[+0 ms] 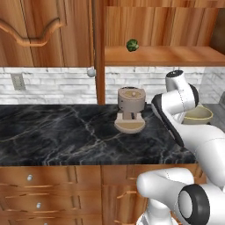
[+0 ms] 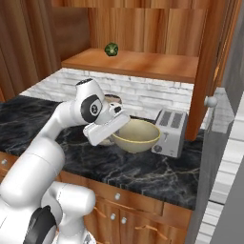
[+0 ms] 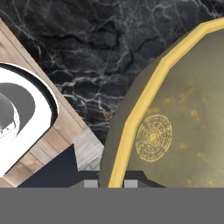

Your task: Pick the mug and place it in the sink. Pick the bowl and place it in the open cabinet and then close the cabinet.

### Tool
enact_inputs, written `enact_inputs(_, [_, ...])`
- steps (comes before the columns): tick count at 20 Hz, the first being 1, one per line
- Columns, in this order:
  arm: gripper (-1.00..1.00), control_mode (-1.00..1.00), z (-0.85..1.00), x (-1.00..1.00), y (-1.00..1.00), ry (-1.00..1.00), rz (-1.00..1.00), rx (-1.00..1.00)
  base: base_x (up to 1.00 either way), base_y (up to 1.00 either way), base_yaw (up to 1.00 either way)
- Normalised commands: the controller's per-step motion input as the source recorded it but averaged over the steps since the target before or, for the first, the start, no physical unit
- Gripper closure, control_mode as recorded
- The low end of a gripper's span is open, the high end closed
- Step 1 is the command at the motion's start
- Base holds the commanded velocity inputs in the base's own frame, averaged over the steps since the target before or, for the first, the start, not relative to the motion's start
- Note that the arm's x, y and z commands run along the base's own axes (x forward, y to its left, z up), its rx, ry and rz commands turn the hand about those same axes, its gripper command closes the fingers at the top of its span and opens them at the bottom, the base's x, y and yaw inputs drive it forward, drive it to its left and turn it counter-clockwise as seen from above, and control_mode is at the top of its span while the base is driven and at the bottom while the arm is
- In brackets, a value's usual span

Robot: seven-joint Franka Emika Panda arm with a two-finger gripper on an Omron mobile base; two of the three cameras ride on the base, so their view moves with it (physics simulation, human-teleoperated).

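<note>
With the cabinet (image 2: 143, 33) standing open above the black marble counter (image 1: 57, 132), its wooden shelf (image 2: 138, 64) carries just a small green ball (image 2: 111, 49) near the back. Door (image 1: 100, 52) is swung out edge-on in the left base view, round knob sticking out to the left. The arm reaches over the counter to the bowl (image 2: 137, 136), which sits beside the toaster (image 2: 169, 131) (bowl wider than the toaster). Gripper (image 3: 109, 183) is at the bowl's near rim: hand view shows the cream-yellow rim running straight down between the two finger tips, jaws nearly closed, pinched on that rim, one tip inside and one outside. Bowl's underside looks close to the marble; can't tell if it's resting or lifted. A beige grinder-like appliance (image 1: 130, 110) stands on the counter left of the arm. Drawers with round knobs (image 1: 30, 178) run below.
</note>
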Motion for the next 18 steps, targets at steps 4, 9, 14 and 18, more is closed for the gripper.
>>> enact_inputs(4, [1.00, 1.00, 0.00, 0.00, 0.00, 0.00, 0.00, 0.00, 0.00, 0.00, 0.00])
enact_inputs(9, [1.00, -1.00, 0.00, 0.00, 0.00, 0.00, 0.00, 0.00, 0.00, 0.00, 0.00])
enact_inputs(14, [1.00, -1.00, 0.24, 0.00, 0.01, -0.07, 0.05, -0.05, 0.00, 0.00, 0.00])
enact_inputs(18, [1.00, -1.00, 0.75, -0.13, 0.00, -0.15, 0.13, -0.02, 0.00, 0.00, 0.00])
